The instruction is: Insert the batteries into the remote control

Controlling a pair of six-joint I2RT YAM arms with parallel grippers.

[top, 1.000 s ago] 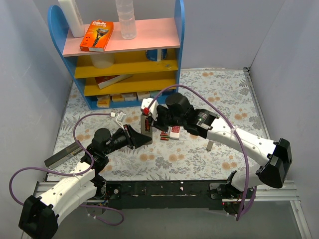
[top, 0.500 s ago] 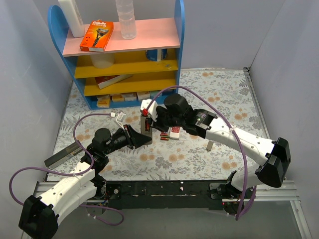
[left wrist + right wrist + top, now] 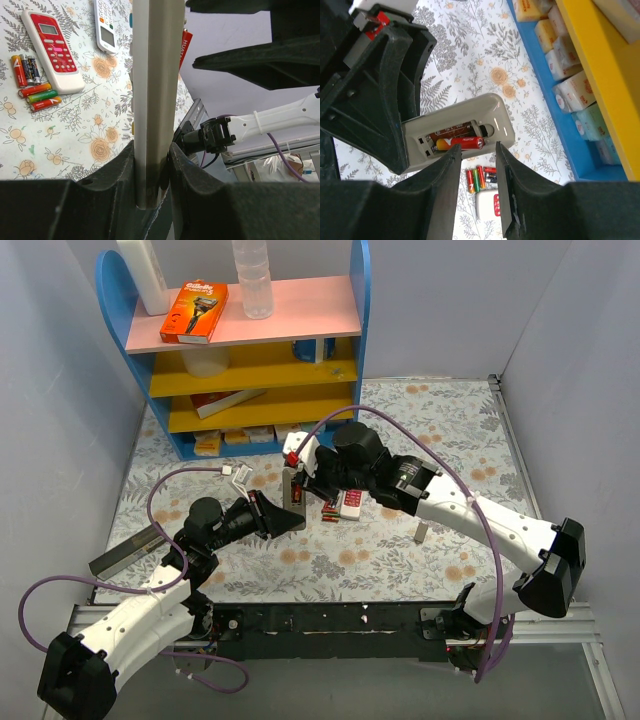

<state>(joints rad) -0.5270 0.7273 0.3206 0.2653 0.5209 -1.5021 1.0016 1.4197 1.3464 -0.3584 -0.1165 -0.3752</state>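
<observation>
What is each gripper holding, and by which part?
Left gripper clamps the remote control by one end. Right gripper holds nothing; a red battery lies in the remote's open compartment.

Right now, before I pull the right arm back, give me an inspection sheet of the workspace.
Surface: floral-patterned tablecloth, lying flat.
Job's things: slim white remote control held above the cloth, battery compartment open; red battery seated inside, dark battery beside it; loose red and green batteries on the cloth.
Clutter: red-and-white remote next to the loose batteries; second white remote beyond it.
Grippers: left gripper shut on one end of the remote control; right gripper open at the compartment, holding nothing.
Cables: purple cables arching over both arms.
Surroundings: blue shelf unit at the far edge; grey walls.
</observation>
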